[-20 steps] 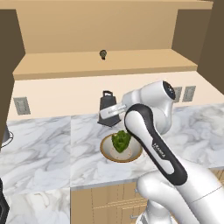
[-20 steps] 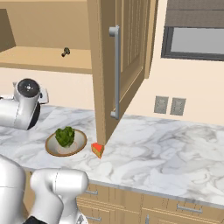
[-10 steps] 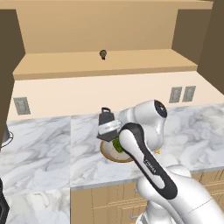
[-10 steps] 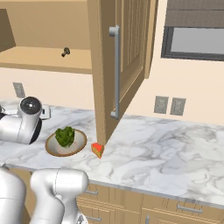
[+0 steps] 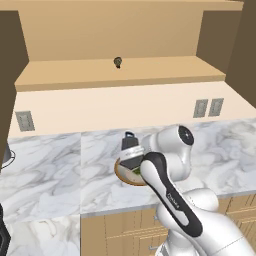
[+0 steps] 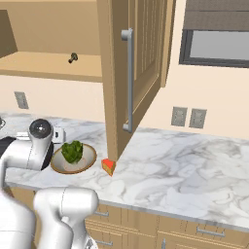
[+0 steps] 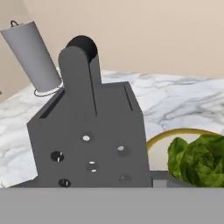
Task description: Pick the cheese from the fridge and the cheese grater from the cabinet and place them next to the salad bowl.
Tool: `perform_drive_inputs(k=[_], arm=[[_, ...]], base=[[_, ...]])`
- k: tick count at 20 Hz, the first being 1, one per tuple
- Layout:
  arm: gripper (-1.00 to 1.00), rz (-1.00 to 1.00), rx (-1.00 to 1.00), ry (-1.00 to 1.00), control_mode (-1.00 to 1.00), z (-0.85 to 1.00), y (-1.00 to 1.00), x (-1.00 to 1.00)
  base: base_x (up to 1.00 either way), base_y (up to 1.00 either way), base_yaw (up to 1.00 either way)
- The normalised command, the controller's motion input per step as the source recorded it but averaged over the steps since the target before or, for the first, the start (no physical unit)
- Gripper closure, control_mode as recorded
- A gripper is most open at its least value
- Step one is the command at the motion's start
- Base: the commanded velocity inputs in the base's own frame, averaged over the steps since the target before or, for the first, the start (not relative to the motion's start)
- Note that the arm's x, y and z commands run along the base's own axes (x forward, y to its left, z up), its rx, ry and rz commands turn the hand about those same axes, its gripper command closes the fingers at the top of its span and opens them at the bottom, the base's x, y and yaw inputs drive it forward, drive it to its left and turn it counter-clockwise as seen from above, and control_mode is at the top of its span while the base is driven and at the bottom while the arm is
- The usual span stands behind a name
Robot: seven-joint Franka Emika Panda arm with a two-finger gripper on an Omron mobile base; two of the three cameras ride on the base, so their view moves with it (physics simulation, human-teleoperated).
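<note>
The cheese grater (image 7: 89, 140) hangs in my grip just left of the salad bowl (image 7: 162, 136), low over the marble counter (image 5: 60, 170); my gripper (image 5: 129, 148) is clamped on it. The cheese (image 6: 109, 167) already lies beside the bowl, so I judge this the final placing: lower it to the counter clear of the rim, then let go.

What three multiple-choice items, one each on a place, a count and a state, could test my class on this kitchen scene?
1. Where does the cheese lie?
A. On the counter beside the salad bowl
B. In the bowl
C. On the cabinet shelf

2. How many wall sockets sit right of the open cabinet door?
A. One
B. Two
C. Four

3. The cheese grater is
A. on the shelf
B. lying flat on the floor
C. carried at the arm's end just left of the bowl

Answers: A, the wedge rests right of the bowl; B, a pair shows; C, it hangs just left of the bowl.
</note>
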Motion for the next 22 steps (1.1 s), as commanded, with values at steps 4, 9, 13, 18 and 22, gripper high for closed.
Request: perform_drive_inputs(k=[4,9,13,18,22], arm=[[1.00,-0.18,-0.03,0.00,-1.00,-0.25,-0.53,0.00],[1.00,-0.04,0.08,0.00,-1.00,-0.25,0.08,0.20],[1.00,0.00,0.08,0.00,-1.00,-0.32,0.34,0.27],[1.00,0.02,0.02,0.00,-1.00,-0.37,0.35,0.29],[1.00,0.02,0.00,0.00,-1.00,-0.16,0.35,0.26]], base=[[0.00,0.00,0.00],[0.00,0.00,0.00],[0.00,0.00,0.00],[0.00,0.00,0.00],[0.00,0.00,0.00]])
